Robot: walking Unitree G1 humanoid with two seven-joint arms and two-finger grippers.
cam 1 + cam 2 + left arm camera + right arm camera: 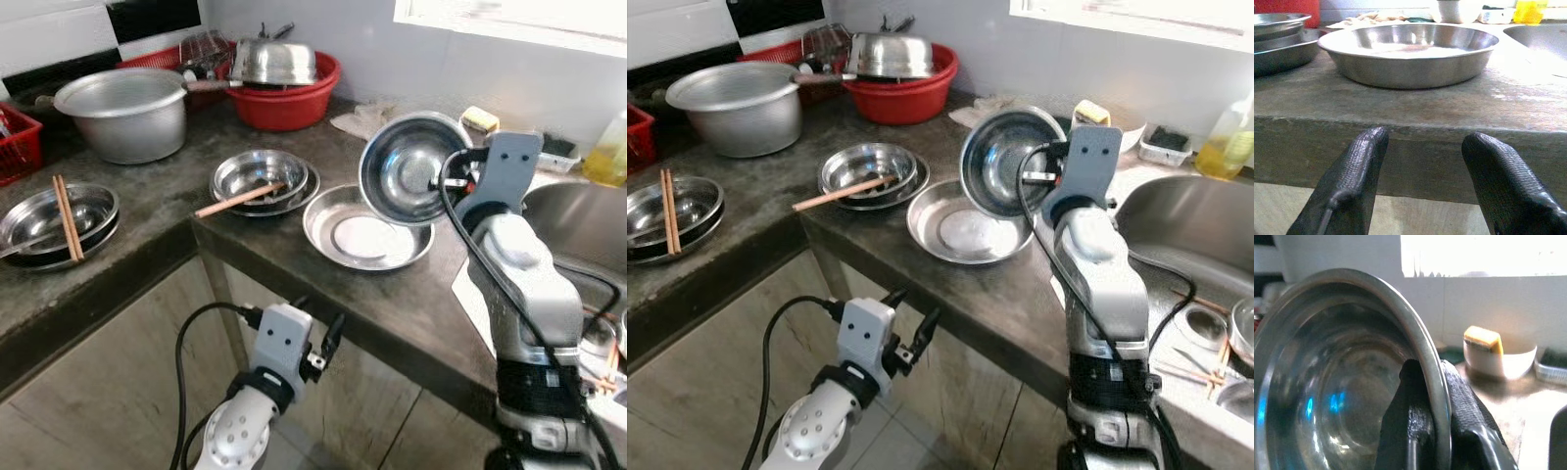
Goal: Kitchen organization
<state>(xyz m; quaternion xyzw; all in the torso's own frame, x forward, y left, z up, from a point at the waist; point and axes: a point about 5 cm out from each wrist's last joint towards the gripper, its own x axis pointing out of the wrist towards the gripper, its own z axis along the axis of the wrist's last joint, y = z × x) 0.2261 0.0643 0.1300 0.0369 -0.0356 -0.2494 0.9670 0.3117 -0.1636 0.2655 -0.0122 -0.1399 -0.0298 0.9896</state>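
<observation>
Holding a round shiny steel bowl (411, 166) by its rim, the right gripper (453, 180) is tipping it just above the wide flat steel plate (364, 240) on the table (294, 255); the left gripper (1425, 161), fingers wide, is hanging low.

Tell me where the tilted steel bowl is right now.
The steel bowl is held tilted on its rim by the right claw, above the shallow pan on the counter, left of the sink.

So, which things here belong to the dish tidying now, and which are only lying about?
In the job:
- round steel bowl, tilted, rim pinched by the right gripper
- shallow steel pan on the counter below it
- stacked steel bowls with a wooden chopstick

Lying about:
- red plastic basin
- large grey metal pot
- yellow sponge
- left gripper, open below the counter edge
</observation>
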